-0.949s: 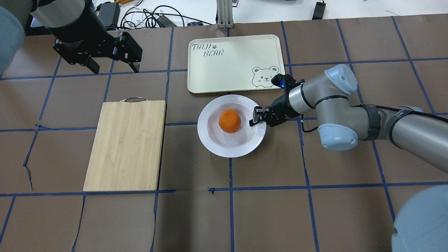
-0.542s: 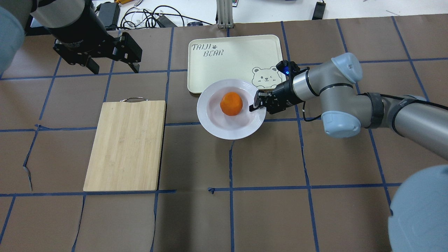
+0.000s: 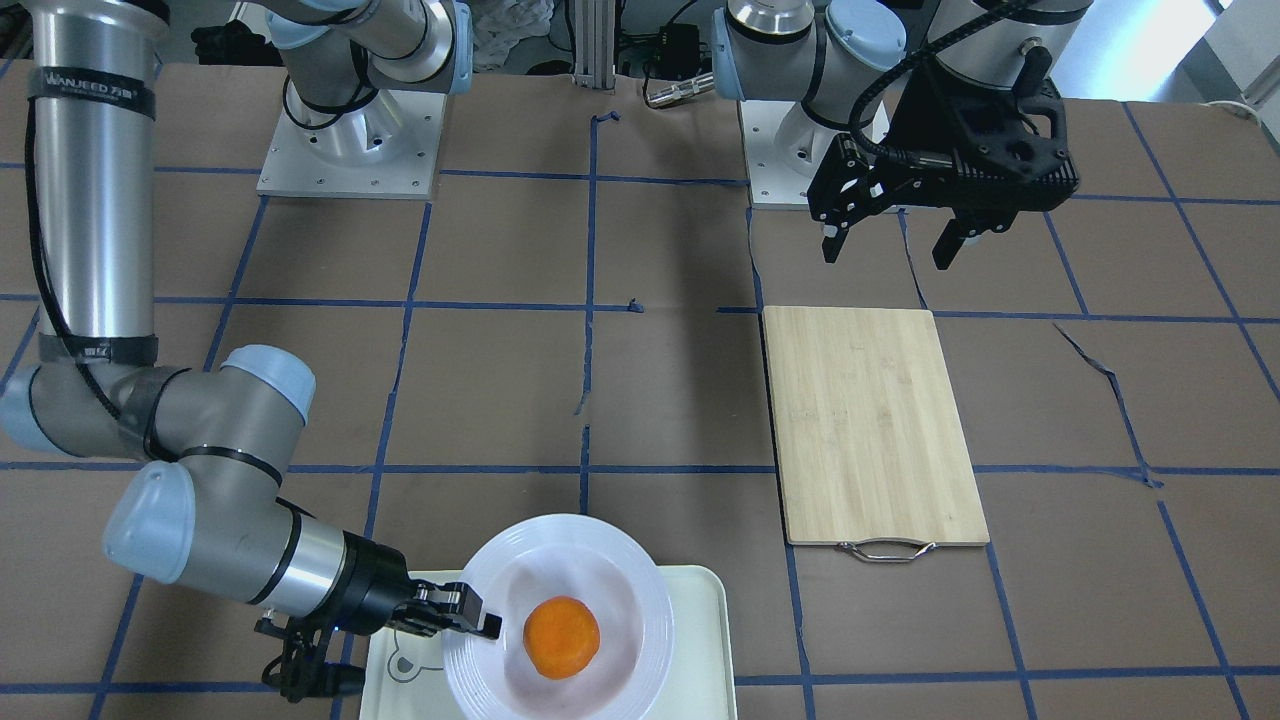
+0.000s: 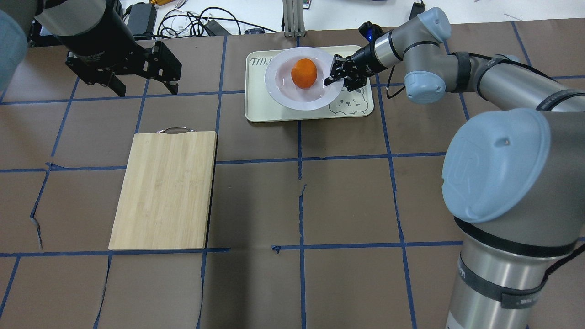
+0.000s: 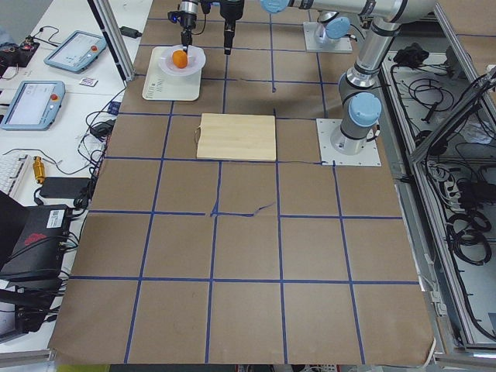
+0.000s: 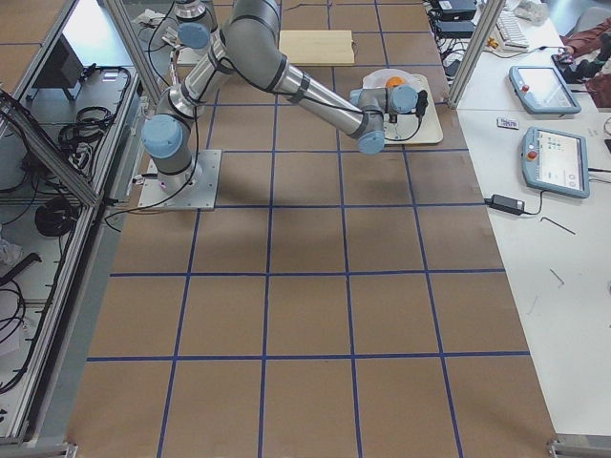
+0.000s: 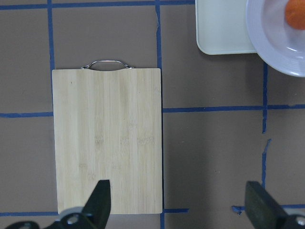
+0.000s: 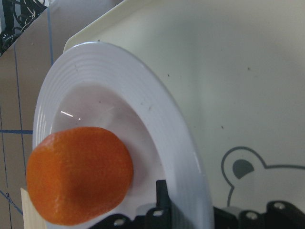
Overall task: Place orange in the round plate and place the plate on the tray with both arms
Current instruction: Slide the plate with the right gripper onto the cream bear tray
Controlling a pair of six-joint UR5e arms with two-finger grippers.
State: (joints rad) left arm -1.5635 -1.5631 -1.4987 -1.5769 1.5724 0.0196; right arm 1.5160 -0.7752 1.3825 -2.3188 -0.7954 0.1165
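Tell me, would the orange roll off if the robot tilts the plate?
Probably it would roll: the orange is round and sits loose. The plate looks glossy, so likely slippery, but its sunken middle may catch it. The right pincer grips only one edge, so tilting seems possible.

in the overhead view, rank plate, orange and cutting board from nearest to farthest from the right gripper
1. plate: rim held by the right gripper
2. orange: at the plate's centre
3. cutting board: far off, left side
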